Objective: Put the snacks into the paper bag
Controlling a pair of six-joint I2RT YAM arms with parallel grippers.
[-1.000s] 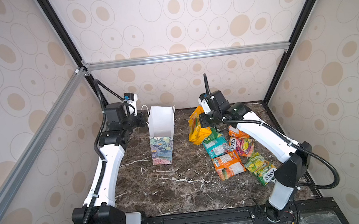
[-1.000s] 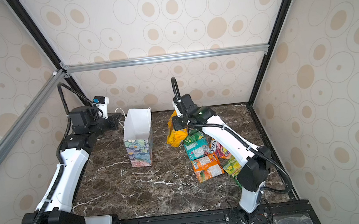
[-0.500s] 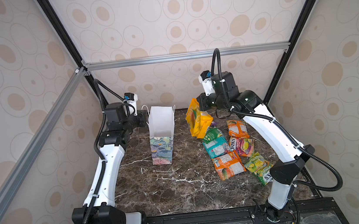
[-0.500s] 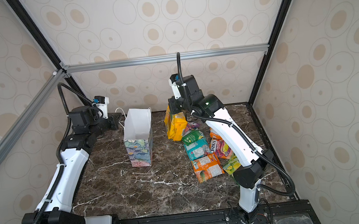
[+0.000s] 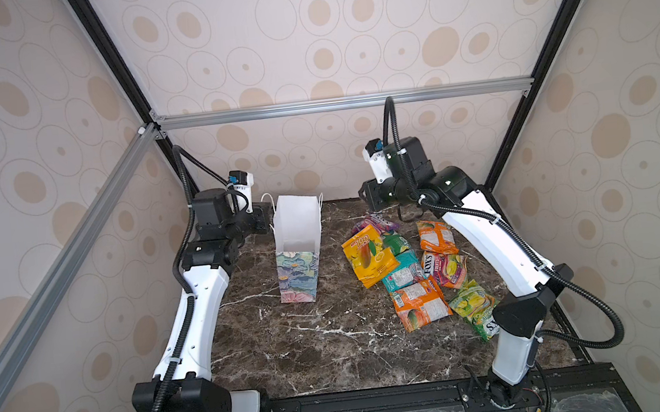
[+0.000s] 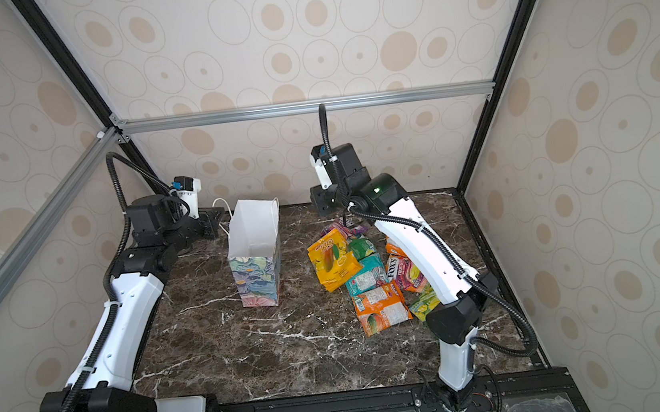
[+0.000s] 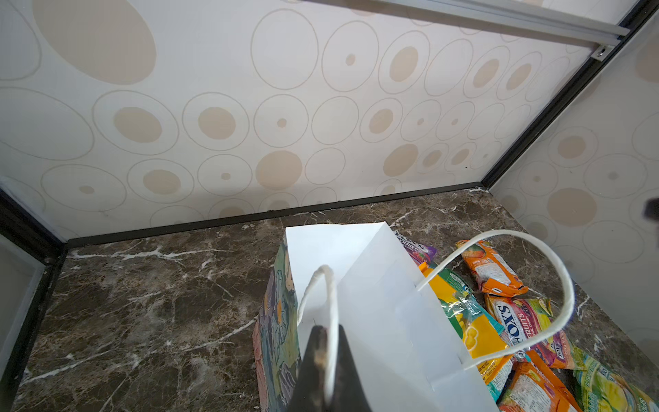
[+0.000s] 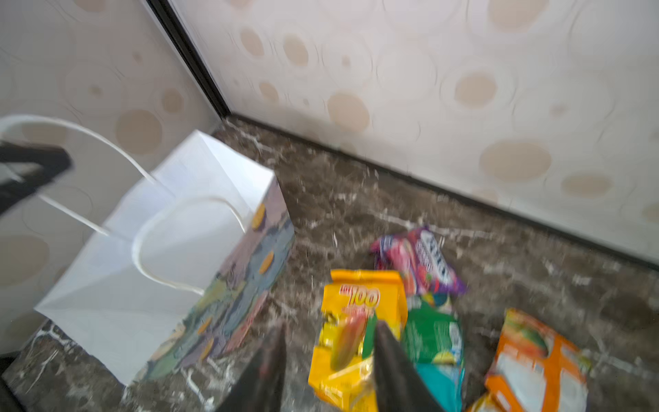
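Marbled table, dotted-wallpaper walls around.
Left jaws pressed together, pinching cord handle of paper bag. Likely purpose: keep bag upright, mouth open for drops.
Right jaws spread, empty, raised over yellow packet.
Packet lies flat outside bag, overlapping green packet, near bag's floral side.
Other snacks clustered on table, right arm's side, apart from bag.
Bag interior plain white, no packet visible inside.
Judgement: nothing bagged yet; yellow packet needs fresh grasp.
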